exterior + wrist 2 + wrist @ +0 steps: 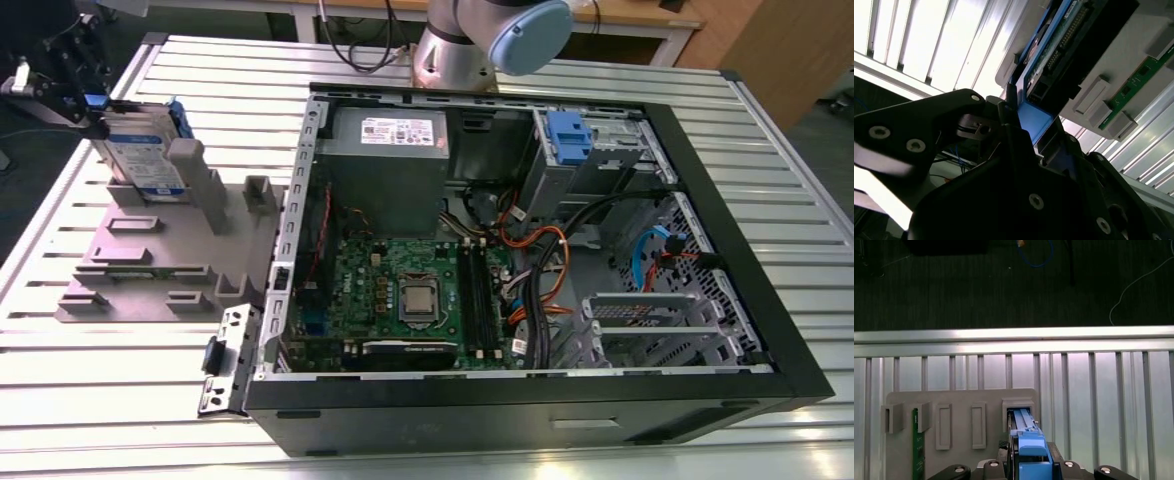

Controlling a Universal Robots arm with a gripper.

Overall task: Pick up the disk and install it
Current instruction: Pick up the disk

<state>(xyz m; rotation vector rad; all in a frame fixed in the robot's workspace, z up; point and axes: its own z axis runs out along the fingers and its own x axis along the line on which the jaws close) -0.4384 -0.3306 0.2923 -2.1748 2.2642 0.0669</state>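
One disk [140,150], long axis upright, in end effector [1032,460]

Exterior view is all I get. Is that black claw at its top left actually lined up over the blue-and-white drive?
Observer: Yes. The gripper holds it by its left end. The first wrist view looks straight onto the blue-framed edge of the disk, which stands in an end slot of the grey holder.
Operator: Is anything else parked in that holder?
Observer: A green memory module stands in another slot, well apart from the disk.
Operator: Can you see where the drive's cable would plug in?
Observer: In the second wrist view, yes. A black connector with rows of pins runs along one exposed edge.
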